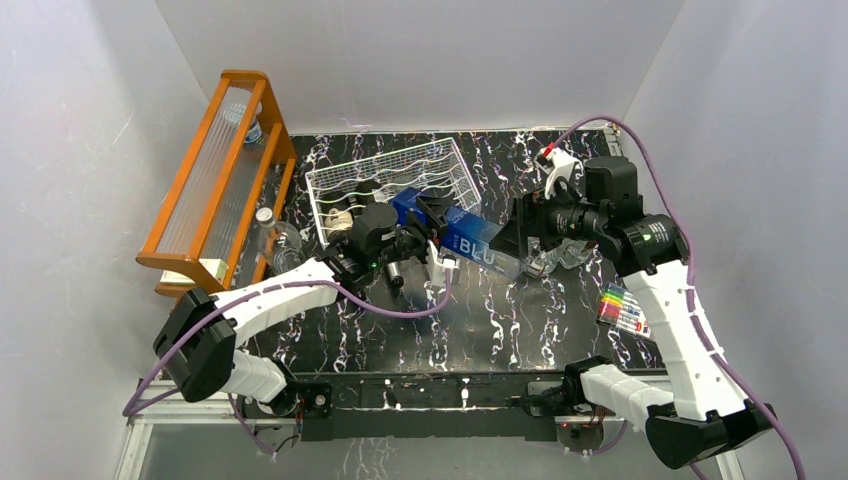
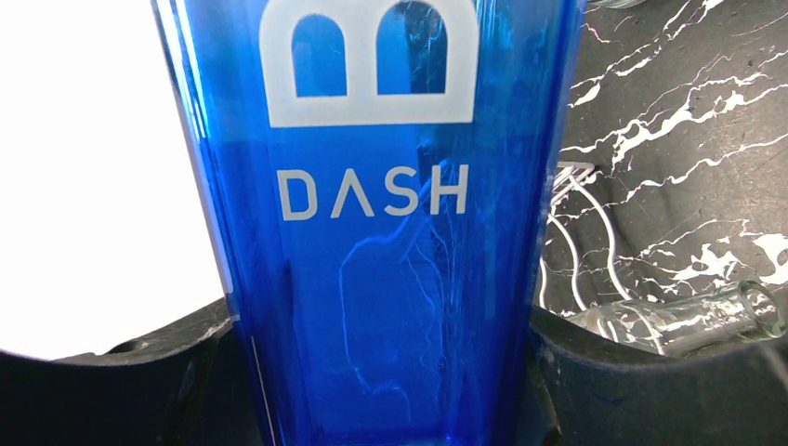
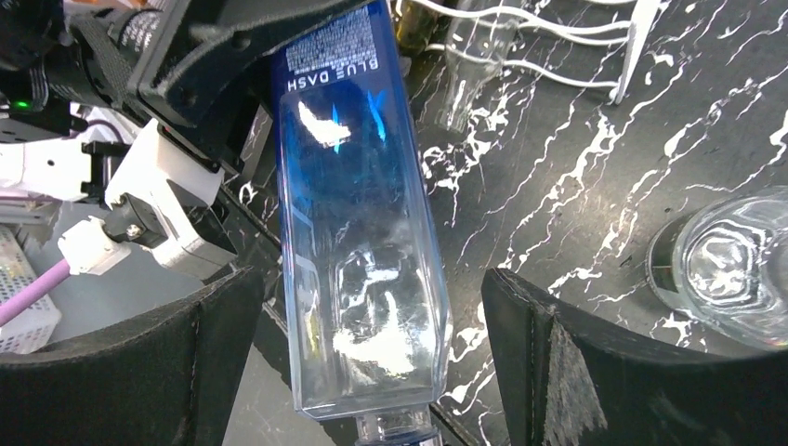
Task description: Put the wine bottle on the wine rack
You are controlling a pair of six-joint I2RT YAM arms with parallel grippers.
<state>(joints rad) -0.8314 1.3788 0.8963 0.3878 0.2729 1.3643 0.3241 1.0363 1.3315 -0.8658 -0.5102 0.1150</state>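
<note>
The wine bottle (image 1: 462, 238) is a square blue bottle fading to clear, printed "BLUE DASH", and is held tilted above the table just right of the wine rack (image 1: 440, 158). My left gripper (image 1: 425, 222) is shut on its blue end; in the left wrist view both jaws press the bottle (image 2: 372, 232). My right gripper (image 1: 518, 245) is open around the clear neck end, and in the right wrist view there is a gap on each side of the bottle (image 3: 358, 223). The rack's white wires (image 3: 530, 23) show at the top of that view.
An orange wooden shelf (image 1: 215, 170) stands at the left with a clear bottle (image 1: 272, 232) beside it. A clear glass (image 3: 739, 265) stands right of my right gripper. An empty clear bottle (image 2: 697, 316) lies by the rack. Coloured markers (image 1: 622, 310) lie at the right.
</note>
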